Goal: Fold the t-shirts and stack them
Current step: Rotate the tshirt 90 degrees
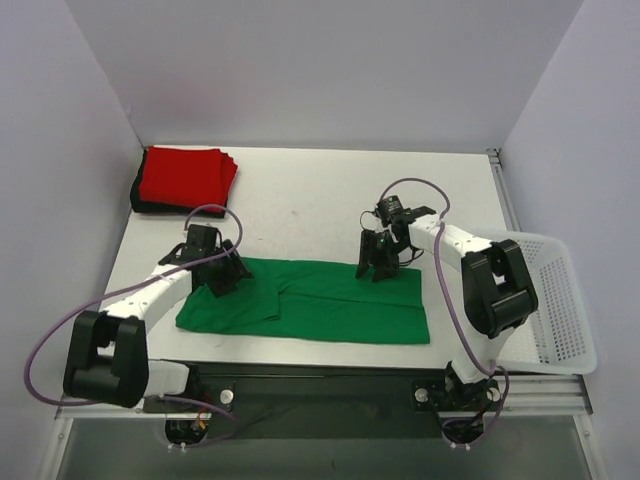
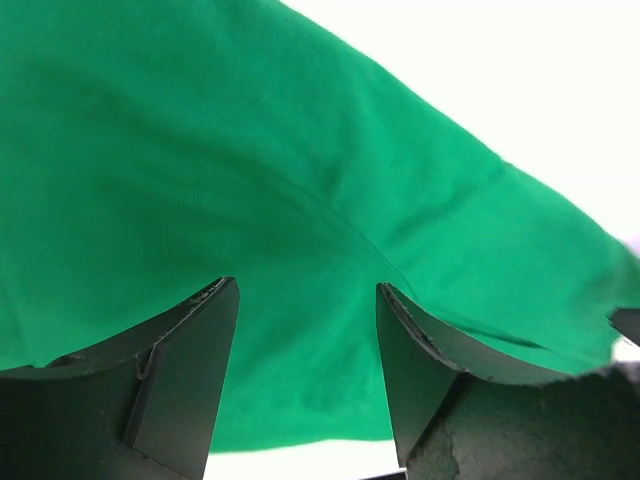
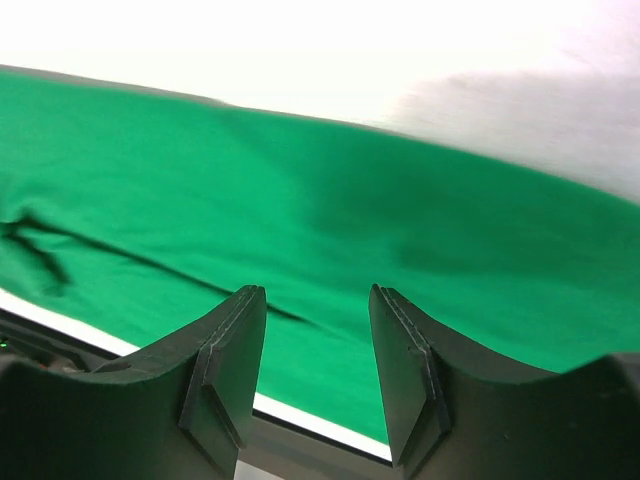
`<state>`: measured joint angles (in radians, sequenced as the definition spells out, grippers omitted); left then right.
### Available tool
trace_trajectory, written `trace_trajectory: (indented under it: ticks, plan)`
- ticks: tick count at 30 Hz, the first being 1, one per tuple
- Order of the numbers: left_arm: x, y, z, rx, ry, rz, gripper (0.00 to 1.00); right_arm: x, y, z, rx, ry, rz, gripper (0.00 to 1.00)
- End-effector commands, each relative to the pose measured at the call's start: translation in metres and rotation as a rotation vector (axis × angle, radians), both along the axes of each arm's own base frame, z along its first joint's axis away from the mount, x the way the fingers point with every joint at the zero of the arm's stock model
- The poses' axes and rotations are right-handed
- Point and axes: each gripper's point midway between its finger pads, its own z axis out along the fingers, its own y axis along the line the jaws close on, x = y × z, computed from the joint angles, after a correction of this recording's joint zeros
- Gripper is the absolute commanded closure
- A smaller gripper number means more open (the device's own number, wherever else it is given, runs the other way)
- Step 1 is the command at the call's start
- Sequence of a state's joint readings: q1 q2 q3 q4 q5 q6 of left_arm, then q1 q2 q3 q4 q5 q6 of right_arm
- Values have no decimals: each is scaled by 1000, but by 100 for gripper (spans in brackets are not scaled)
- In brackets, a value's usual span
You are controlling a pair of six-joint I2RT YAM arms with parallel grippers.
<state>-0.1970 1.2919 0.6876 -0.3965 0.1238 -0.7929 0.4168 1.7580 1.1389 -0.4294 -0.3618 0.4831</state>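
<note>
A bright green t-shirt lies folded lengthwise into a long strip across the near part of the table. My left gripper hovers over its left end, jaws open, nothing between them; in the left wrist view the green t-shirt fills the picture under the left gripper. Over the shirt's far right edge stands my right gripper, open and empty. The right wrist view has the green t-shirt beneath the right gripper. A folded red t-shirt rests on a black t-shirt at the far left corner.
A white mesh basket hangs off the table's right edge. Grey walls close in the left, back and right sides. Bare white table lies between the stack and the green shirt.
</note>
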Motion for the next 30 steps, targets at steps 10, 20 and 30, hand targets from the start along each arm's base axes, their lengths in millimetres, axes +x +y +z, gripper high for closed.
trace_trajectory:
  ticks: [10,20,30]
  plan:
    - [58,-33,-24,113,-24,-187,33,-48,-34,-35,-53,158,-55,54]
    - [101,-64,-38,160,17,-307,33,-78,-53,-38,-122,201,-130,54]
    - [166,-114,-39,196,-23,-463,33,-104,-56,-33,-157,202,-189,53]
